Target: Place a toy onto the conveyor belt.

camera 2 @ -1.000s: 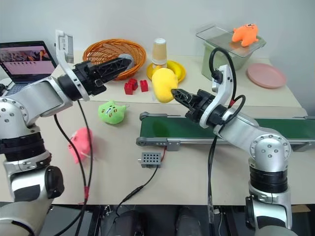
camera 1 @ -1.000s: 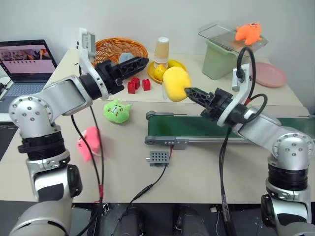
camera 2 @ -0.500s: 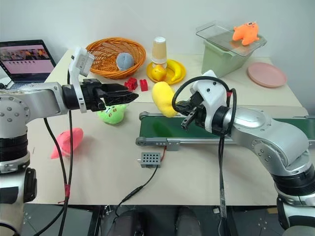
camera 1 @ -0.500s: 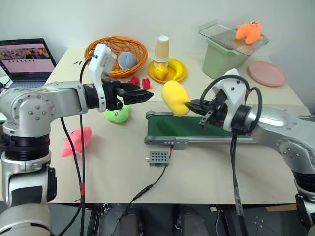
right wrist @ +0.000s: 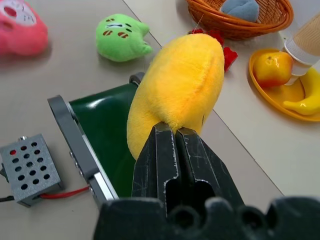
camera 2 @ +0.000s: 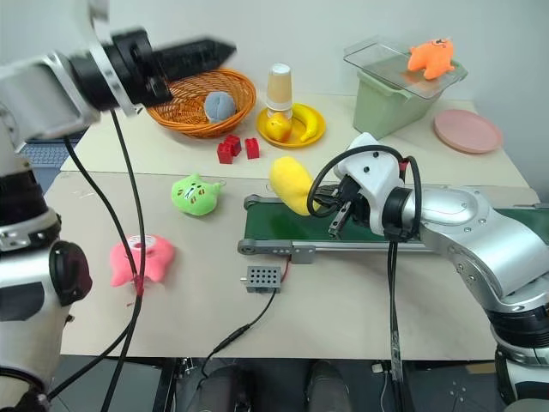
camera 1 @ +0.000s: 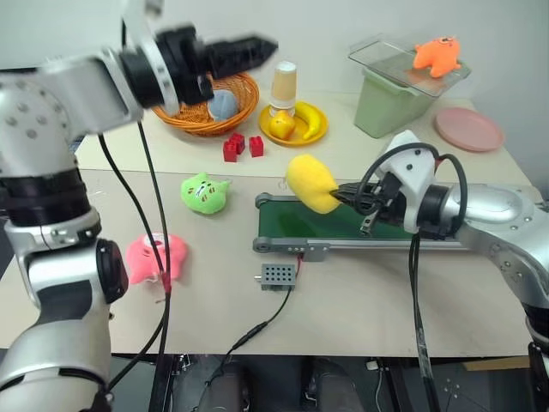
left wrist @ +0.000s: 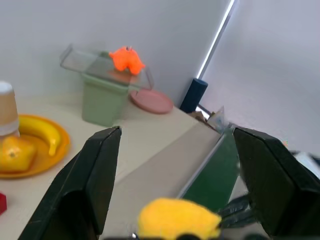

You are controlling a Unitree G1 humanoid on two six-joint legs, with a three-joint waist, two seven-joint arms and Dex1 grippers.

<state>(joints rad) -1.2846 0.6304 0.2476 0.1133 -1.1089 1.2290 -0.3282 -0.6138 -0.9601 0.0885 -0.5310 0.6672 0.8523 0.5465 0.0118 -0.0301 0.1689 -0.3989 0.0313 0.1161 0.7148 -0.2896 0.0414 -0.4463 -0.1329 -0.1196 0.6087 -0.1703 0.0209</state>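
A yellow plush toy (camera 1: 310,182) hangs at the left end of the dark-green conveyor belt (camera 1: 343,225), partly over its far edge. My right gripper (camera 1: 345,194) is shut on the toy's side, and the right wrist view shows both black fingers (right wrist: 160,150) pinching the plush (right wrist: 180,85). I cannot tell whether the toy touches the belt. My left gripper (camera 1: 257,47) is raised high over the orange basket (camera 1: 184,120), open and empty, its fingers (left wrist: 100,170) spread wide.
A green plush (camera 1: 204,192) and a pink plush (camera 1: 154,256) lie left of the belt. The grey control box (camera 1: 278,276) with a red wire sits in front. Red bricks (camera 1: 242,148), a yellow fruit plate (camera 1: 296,123), a paper cup (camera 1: 284,84), a green bin (camera 1: 386,107) and a pink plate (camera 1: 467,129) stand behind.
My left arm has swung up from beside the green plush to high over the basket. My right wrist has rolled, and the yellow toy has sunk a little toward the belt's end.
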